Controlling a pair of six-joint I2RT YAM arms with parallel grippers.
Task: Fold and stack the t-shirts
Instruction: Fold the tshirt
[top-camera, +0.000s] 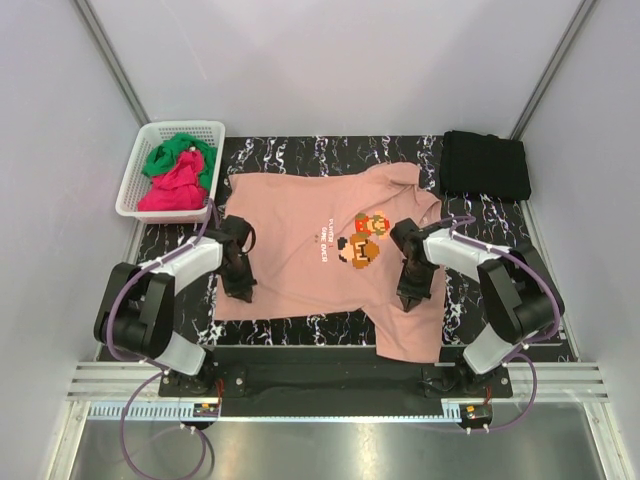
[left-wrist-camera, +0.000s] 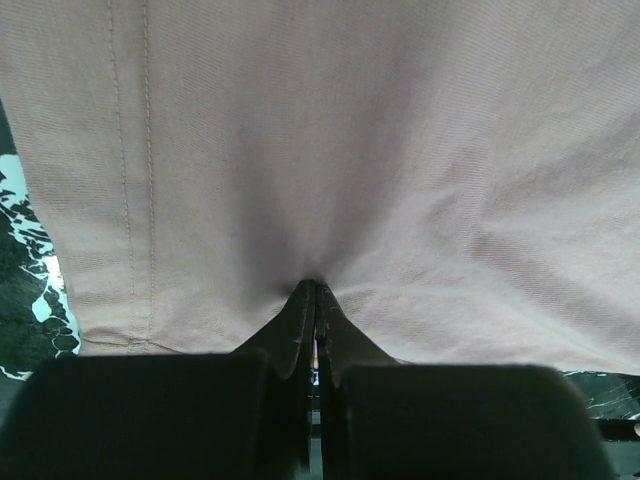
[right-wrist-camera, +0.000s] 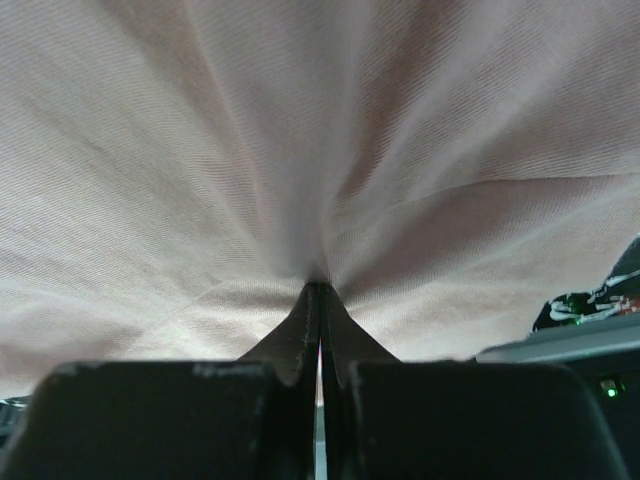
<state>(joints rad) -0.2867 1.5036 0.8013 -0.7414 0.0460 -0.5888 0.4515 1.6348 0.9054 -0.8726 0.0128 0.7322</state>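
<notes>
Both the left gripper (top-camera: 243, 291) and right gripper (top-camera: 411, 300) clamp thin pinches of the salmon-pink t-shirt (top-camera: 295, 240) spread ahead of them. Uneven pulling could slip a pinch and skew the fold.

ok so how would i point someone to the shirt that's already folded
On the dark marbled table, look to the far right corner, beyond the spread pink t-shirt. The black t-shirt there is a neat flat rectangle, unlike the green shirt and red shirt bunched in the white basket.
</notes>
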